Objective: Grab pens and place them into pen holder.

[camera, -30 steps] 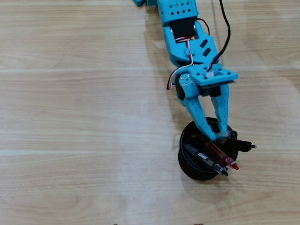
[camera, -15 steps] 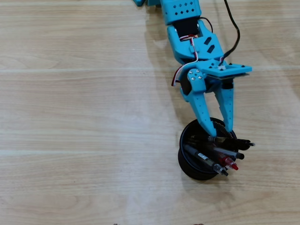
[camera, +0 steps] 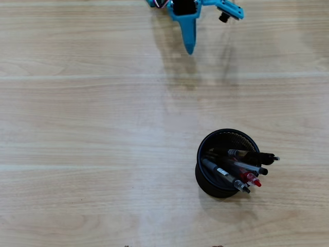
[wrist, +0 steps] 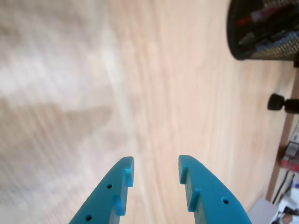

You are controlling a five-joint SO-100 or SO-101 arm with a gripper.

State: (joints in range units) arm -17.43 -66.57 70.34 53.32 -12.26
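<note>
A black mesh pen holder (camera: 224, 162) stands on the wooden table at the lower right of the overhead view, with several pens (camera: 247, 167) in it, black, grey and red, leaning right. It also shows in the wrist view (wrist: 264, 30) at the top right. My blue gripper (camera: 189, 38) is at the top edge of the overhead view, far from the holder. In the wrist view the gripper (wrist: 155, 168) is open and empty, its two blue fingers (wrist: 114, 191) apart over bare table. No loose pen shows on the table.
The wooden table (camera: 92, 128) fills both views. In the wrist view a black object (wrist: 280, 102) stands beyond the table's edge at the right, with clutter at the lower right corner.
</note>
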